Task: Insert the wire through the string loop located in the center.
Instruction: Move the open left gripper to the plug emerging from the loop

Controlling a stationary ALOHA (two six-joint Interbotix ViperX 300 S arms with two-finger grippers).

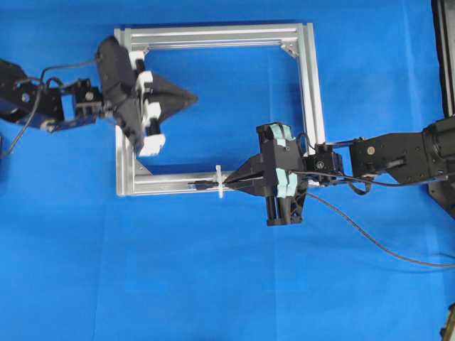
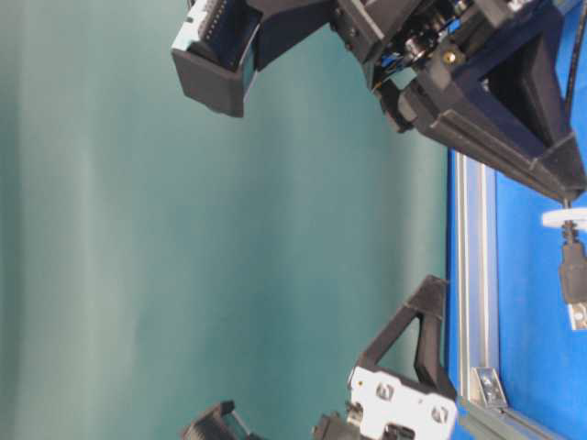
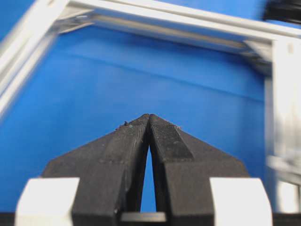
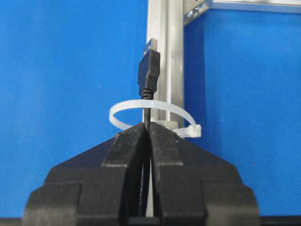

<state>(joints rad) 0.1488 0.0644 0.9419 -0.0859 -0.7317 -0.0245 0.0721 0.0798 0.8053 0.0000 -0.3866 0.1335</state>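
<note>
We judge threading is underway: the right claw (image 4: 148, 126) clamps the wire (image 4: 148, 70), plug seemingly through the string loop (image 4: 155, 113). Left claw (image 3: 149, 117), together at 10 o'clock, should take it.

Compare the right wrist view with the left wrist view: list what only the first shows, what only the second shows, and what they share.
Only the right wrist view shows the wire, its plug already past the string loop, with the right gripper shut on the cable just behind the loop.

Only the left wrist view shows the left gripper, shut and holding nothing, hanging over bare cloth inside the frame.

Both show the silver frame and the blue cloth beneath it.
</note>
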